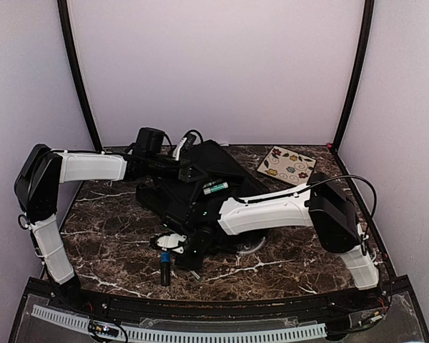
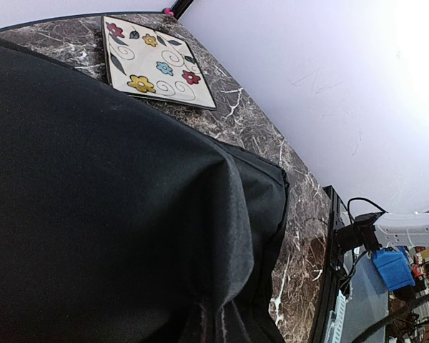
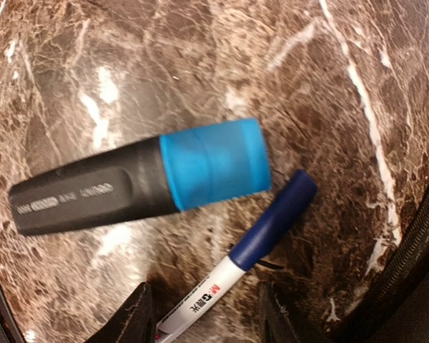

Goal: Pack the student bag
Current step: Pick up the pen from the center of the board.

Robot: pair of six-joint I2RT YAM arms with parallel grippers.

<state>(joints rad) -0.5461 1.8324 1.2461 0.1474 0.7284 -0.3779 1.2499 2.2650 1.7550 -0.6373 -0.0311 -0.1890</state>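
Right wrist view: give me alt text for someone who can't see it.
A black highlighter with a bright blue cap lies on the dark marble table, a white, navy-capped marker angled just below it. The marker's barrel sits between the open fingers of the right claw at the bottom edge.

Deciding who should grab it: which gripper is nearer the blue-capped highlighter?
Right. The right gripper is right by the highlighter, near the front. The left gripper is farther back, at the student bag.
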